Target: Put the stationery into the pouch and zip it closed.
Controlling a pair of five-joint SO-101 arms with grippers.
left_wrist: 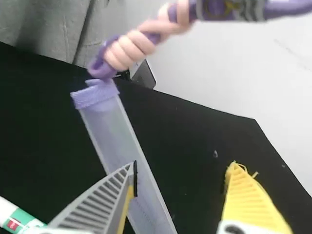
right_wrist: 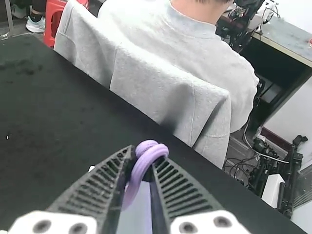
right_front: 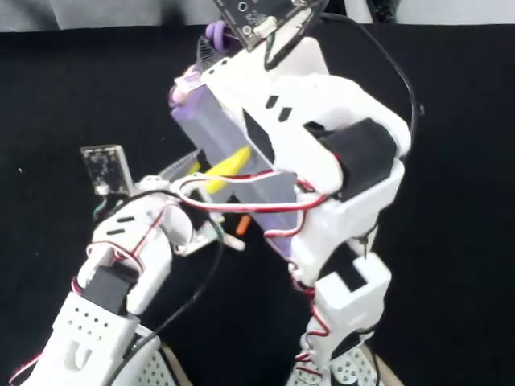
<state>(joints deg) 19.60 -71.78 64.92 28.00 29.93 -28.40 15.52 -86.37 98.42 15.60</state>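
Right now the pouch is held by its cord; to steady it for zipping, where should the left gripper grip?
Likely the middle of the pouch's long side, across its flat faces: the open left gripper is beside it there; the right gripper pinches the cord.

I see a black table [right_front: 56, 88]; beyond its far edge, a red stool [right_wrist: 53, 12], a desk [right_wrist: 287, 38] and tangled cables [right_wrist: 254, 165].

Clear grey pouch [right_front: 221, 133], purple end; purple and pink twisted cord [left_wrist: 131, 46]; black table [right_front: 48, 96]
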